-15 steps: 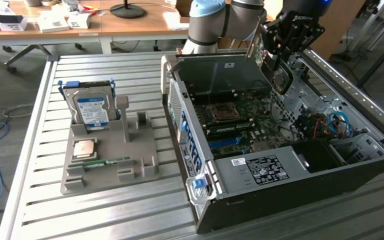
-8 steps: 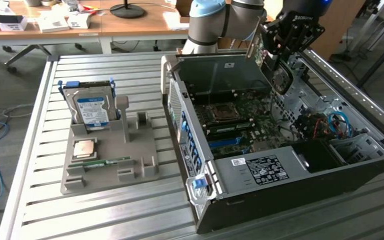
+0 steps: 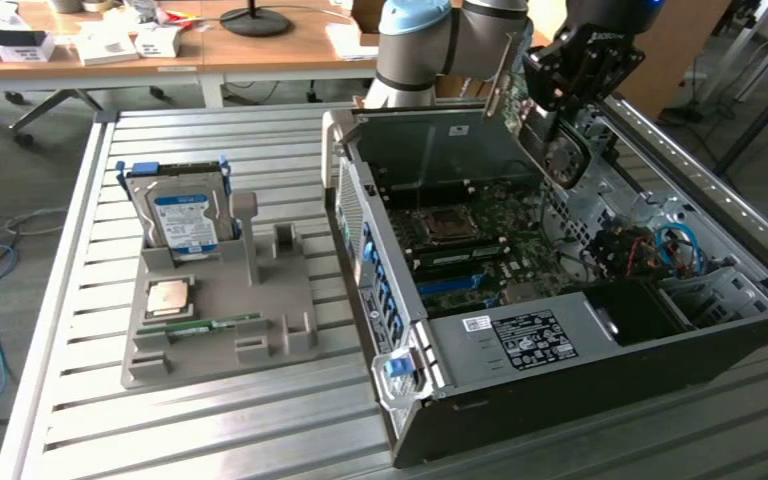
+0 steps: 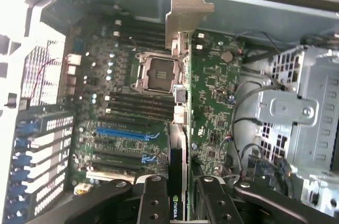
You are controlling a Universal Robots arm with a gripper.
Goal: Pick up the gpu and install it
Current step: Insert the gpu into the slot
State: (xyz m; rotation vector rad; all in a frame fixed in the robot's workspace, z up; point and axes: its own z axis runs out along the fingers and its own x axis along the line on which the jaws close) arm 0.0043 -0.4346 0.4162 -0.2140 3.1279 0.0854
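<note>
The gripper was clamped on the gpu by its edge, over the open case; card judged light, rigid, fragile, best gripped at board edges.

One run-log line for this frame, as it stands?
end effector: shut on gpu | gpu: held over open computer case | install: not seated

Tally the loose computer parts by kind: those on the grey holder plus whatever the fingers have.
hard drive: 1, upright in the grey holder
processor chip: 1, on the holder
memory stick: 1, on the holder
gpu: 1, clamped between the fingers over the open computer case
Total: 4
</note>
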